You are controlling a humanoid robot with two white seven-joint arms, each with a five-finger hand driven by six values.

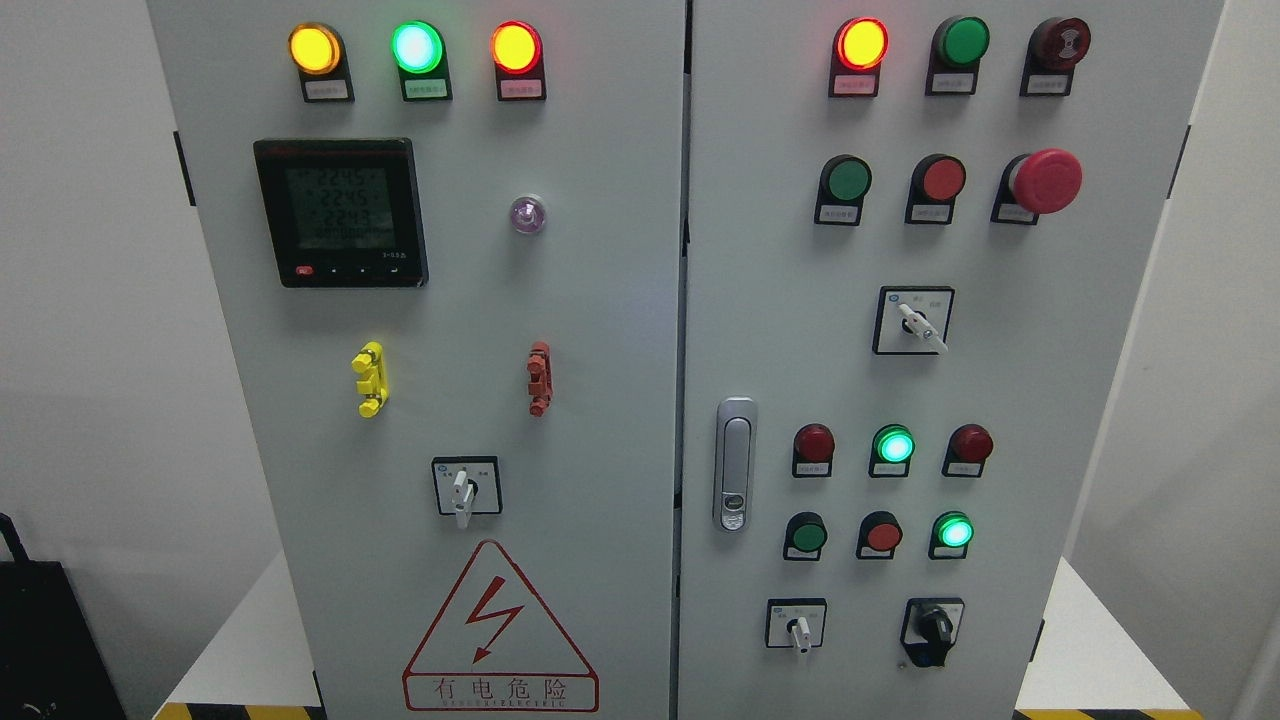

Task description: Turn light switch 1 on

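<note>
Control cabinet [600, 300]: neither hand in view, state unknowable. Switch 1 unidentified; labels illegible. Advised: confirm the label, then press squarely.

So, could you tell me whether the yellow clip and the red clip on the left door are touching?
Apart. The head view shows bare grey door between the yellow clip and the red clip.

The cabinet [600, 300] face stands unobstructed across its full width. The red mushroom button [1045, 181], door handle [735, 465] and knobs project from it.
</note>
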